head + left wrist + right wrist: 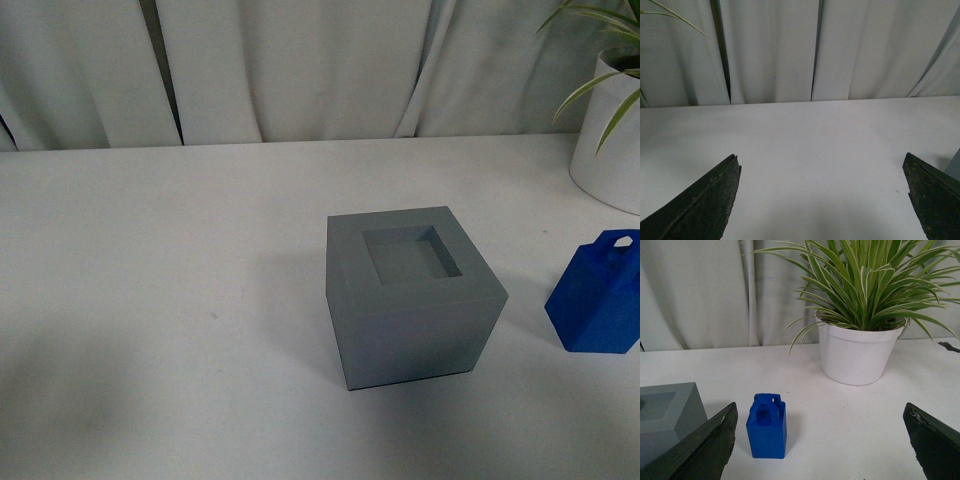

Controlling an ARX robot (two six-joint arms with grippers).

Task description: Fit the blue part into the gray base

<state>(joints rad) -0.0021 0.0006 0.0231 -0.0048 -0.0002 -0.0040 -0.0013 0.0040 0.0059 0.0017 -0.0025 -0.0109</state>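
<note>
— Jaws on the left arm, how do they stand?
— They are wide apart and nothing is between them. Past them I see the white tabletop (805, 150), a pale curtain (770, 50) behind it, a few leaf tips and an edge of the gray base.
— And the right jaws?
— Also wide apart, gripping nothing. The blue part (767, 432) stands on the tabletop ahead of them, and neither tip touches it.
— Where is this blue part in the front view?
— At the right edge of the picture, partly cut off. It stands upright, with the tapered end and its holes on top.
— And the gray base (415, 320)?
— It sits near the middle of the tabletop, left of the blue part. The two are near each other but not touching, and a strip of white surface shows between them. The square recess faces up and I can see its bare floor.
— Anything else around?
— A white pot (857, 355) with long striped green leaves (875, 285) stands behind the blue part, toward the curtain, apart from both blocks.
</note>
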